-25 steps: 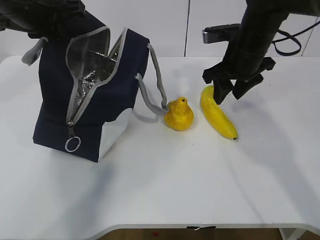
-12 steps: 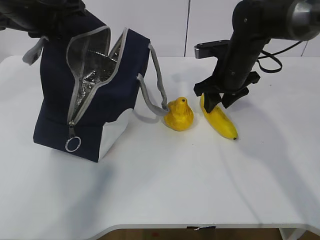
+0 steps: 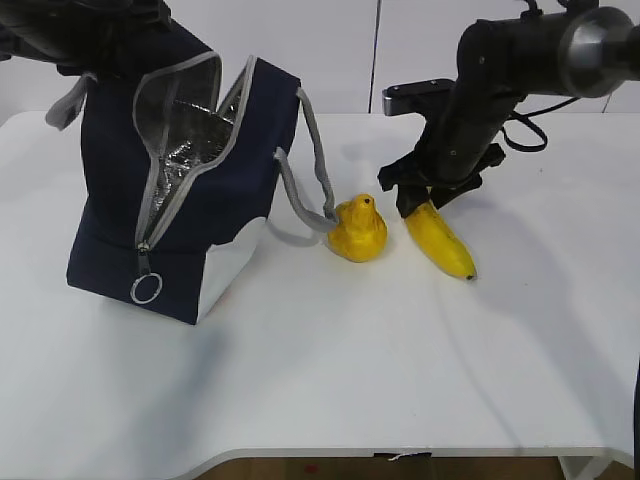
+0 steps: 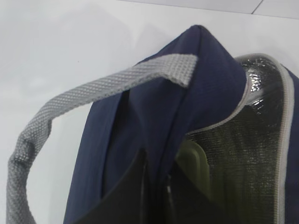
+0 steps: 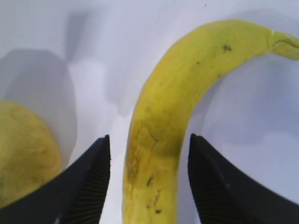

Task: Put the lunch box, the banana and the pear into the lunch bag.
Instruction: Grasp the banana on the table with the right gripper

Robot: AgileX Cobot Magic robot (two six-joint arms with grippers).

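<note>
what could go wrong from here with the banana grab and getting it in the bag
1. The right gripper stands open astride the long curved yellow banana; its rounded skin might slip or roll as the jaws close.
2. The squat yellow pear sits close beside it, so a sideways drift could knock it.
3. The navy-blue fabric lunch bag, held by the left gripper pinching its edge, has a narrow slanted mouth; the banana could catch on the grey zipper.
</note>
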